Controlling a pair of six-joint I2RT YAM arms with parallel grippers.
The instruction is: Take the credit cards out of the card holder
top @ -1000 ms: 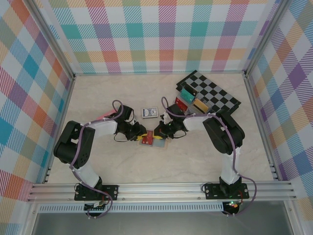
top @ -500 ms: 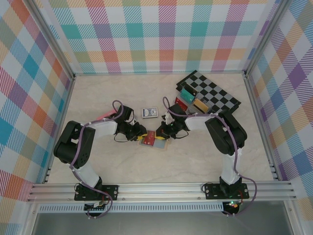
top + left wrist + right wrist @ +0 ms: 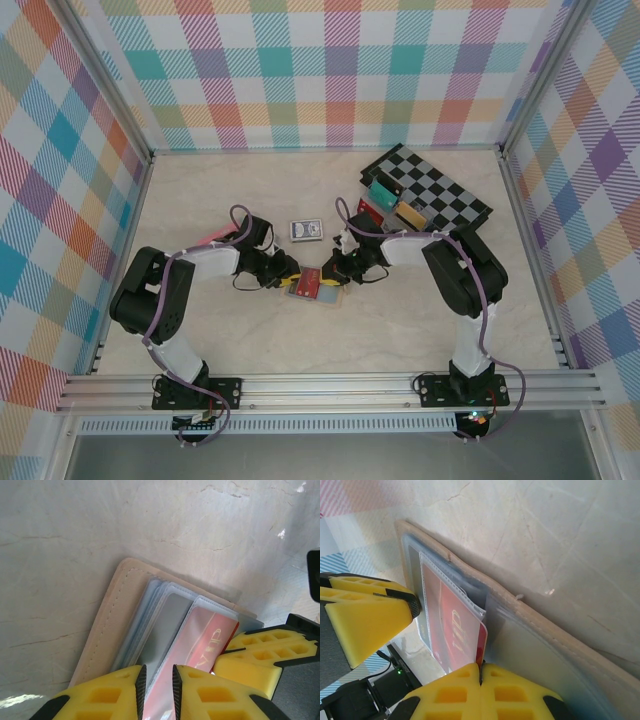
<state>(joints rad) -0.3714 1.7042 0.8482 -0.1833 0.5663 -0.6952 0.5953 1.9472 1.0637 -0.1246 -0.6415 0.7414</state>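
Observation:
The card holder (image 3: 322, 292) lies open on the table, tan outside (image 3: 107, 625) with clear sleeves inside (image 3: 555, 655). A red credit card (image 3: 210, 640) sits partly in a sleeve, and one corner sticks out (image 3: 455, 630). My right gripper (image 3: 481, 672) is shut on that exposed corner; it comes from the right in the top view (image 3: 327, 272). My left gripper (image 3: 157, 690) comes from the left (image 3: 290, 272). Its jaws are closed to a narrow gap over the sleeves' edge, beside the red card. One left finger (image 3: 365, 620) shows in the right wrist view.
A dark blue playing-card pack (image 3: 306, 231) lies just behind the grippers. A chequered board (image 3: 440, 190) at the back right carries a clear rack of coloured cards (image 3: 390, 200). A pink object (image 3: 205, 238) lies by the left arm. Plaid walls enclose the table.
The right arm has shifted slightly to the right and back, and the card holder has moved a little with it. Both grips look the same.

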